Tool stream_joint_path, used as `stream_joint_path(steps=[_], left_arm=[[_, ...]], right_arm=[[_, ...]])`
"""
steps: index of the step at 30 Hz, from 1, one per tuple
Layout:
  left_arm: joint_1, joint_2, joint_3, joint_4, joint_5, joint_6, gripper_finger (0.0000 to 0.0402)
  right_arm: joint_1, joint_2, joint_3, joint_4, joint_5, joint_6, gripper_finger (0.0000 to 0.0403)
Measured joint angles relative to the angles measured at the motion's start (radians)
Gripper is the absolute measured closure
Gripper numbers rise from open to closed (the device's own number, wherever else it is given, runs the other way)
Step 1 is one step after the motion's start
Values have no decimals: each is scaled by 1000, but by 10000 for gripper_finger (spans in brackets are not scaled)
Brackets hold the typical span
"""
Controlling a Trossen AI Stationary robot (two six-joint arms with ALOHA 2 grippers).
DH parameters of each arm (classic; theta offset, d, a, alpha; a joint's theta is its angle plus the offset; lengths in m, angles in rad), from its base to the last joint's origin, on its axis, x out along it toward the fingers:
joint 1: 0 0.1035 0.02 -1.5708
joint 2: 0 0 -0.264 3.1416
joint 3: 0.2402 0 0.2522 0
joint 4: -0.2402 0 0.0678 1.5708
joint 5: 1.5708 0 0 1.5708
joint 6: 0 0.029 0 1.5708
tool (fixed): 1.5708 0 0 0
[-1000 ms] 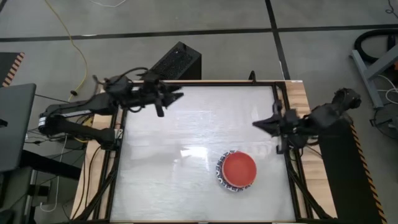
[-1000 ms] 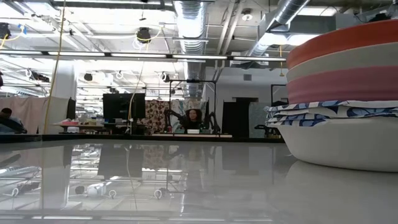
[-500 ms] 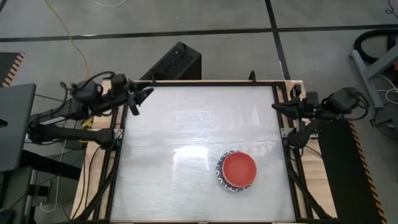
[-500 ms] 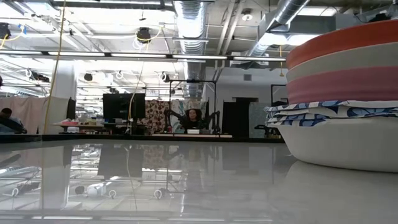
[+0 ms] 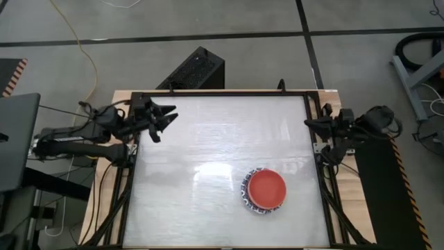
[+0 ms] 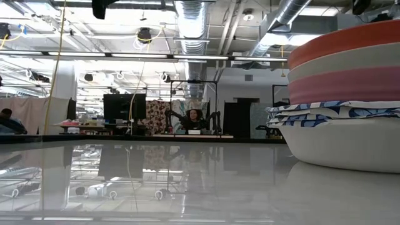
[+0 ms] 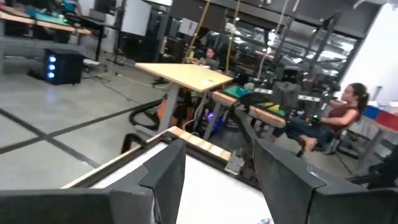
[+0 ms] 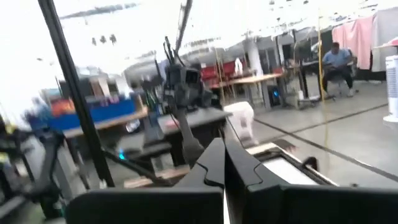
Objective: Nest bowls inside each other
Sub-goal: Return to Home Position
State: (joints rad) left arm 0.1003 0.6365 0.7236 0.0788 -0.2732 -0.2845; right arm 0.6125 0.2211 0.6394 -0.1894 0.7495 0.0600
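One stack of bowls point(image 5: 264, 190), at five o'clock on the single table point(image 5: 208, 139). Counted down its side in the low view: one red bowl point(image 6: 350, 40), one cream-white bowl point(image 6: 350, 65), one pink bowl point(image 6: 350, 87), then blue-patterned rims point(image 6: 325, 112), at least two, full number not countable. Two grippers: left gripper point(image 5: 166, 122) at ten o'clock, right gripper point(image 5: 309, 123) at three o'clock. Two people beyond the table: one seated person point(image 6: 195, 117) at twelve o'clock, one second person point(image 6: 9, 120) at nine.

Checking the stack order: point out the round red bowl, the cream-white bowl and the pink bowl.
round red bowl point(image 5: 267, 187): high view, inside centre.
cream-white bowl point(image 6: 356, 64): low view, outer wall.
pink bowl point(image 6: 350, 89): low view, outer wall.
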Motion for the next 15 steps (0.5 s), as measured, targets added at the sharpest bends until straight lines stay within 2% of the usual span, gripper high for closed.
stream_joint_path(steps=[4,8,12,15], left_arm=[[-37,40,-22,53,-33,-8,223],[-72,83,-24,80,-107,3,223],[-89,113,-24,102,-184,11,223],[-89,121,-24,118,-197,18,223]], right_arm=[[0,-18,-148,222,11,44,389],[-1,30,-272,458,61,90,389],[-31,148,-307,615,129,94,389],[-89,242,-279,665,123,61,389]])
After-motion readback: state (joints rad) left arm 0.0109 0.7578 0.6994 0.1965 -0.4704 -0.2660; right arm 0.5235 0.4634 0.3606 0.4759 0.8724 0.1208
